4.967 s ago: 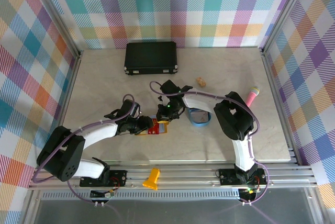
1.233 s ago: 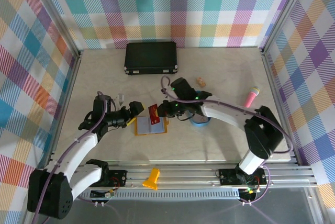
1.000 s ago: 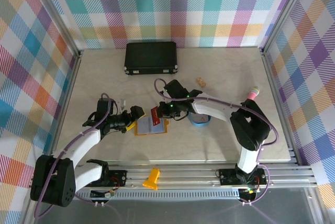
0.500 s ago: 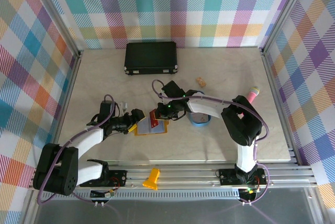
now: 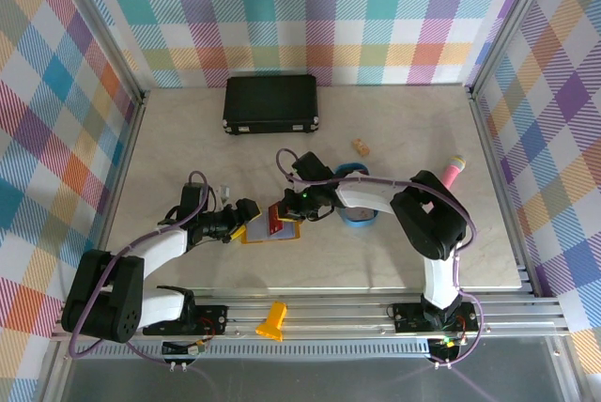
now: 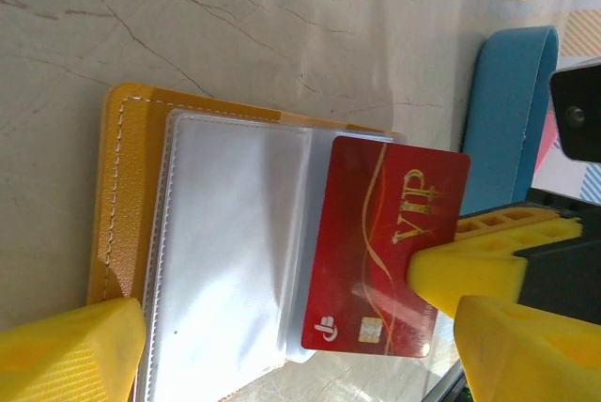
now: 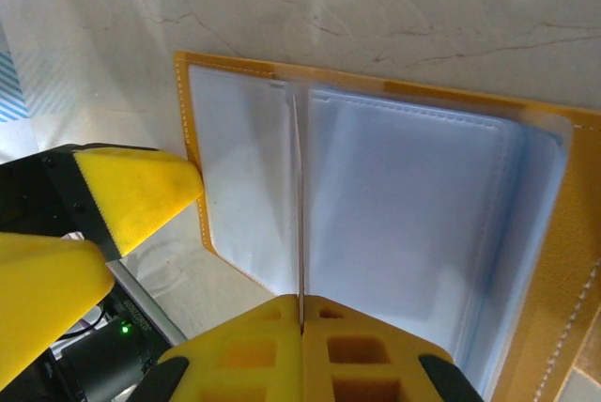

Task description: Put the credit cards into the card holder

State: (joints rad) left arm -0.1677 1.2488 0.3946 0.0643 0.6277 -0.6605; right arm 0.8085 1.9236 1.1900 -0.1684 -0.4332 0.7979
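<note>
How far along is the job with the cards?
Done: the card holder lies open, no card seen in its clear pockets. In hand: the right claw is shut on a red card, edge at the pockets; the left claw is open at the holder's edge. Left: slide it in.

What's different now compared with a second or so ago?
The right fingers, still pinching the red VIP card, lowered it to the open card holder, its edge now at the clear pockets. The left fingers swung in to the holder's left edge, open and gripping nothing. Nothing was let go. The holder, black case and blue tray stayed put.
</note>
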